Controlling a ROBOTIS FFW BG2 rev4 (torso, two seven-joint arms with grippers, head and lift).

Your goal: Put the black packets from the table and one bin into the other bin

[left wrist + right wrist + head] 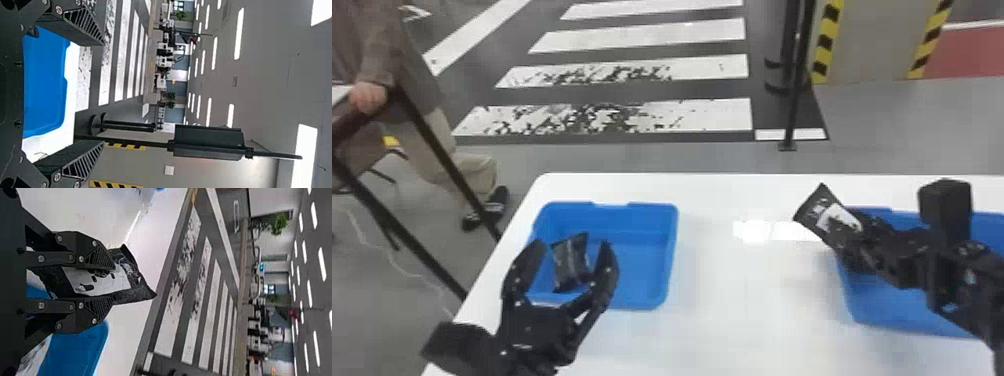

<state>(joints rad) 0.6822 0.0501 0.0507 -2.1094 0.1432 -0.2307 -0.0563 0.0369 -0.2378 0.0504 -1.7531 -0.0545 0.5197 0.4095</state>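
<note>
Transferring packet (pixel 824 212), likely: your right gripper (pixel 113 284) pinches it, left gripper (pixel 103 93) released; next, probably reach right bin.

At eight o'clock in the head view, the left gripper (pixel 572 246) is black and angular, dotted with small pale screws, with a pale streak on its palm (pixel 524 345). The right arm (pixel 959 290), at four o'clock, is black too, carrying a boxy block (pixel 946 202) at its twelve and a bluish fleck; the right gripper (pixel 852 235) matches it. In the left wrist view the wedge-shaped fingers (pixel 80 25) bear slanted ribs (rather like little grilles) and silvery cross-head screws. The right wrist view shows slim, round-ended link bars (pixel 51 259) behind ribbed tips.
</note>
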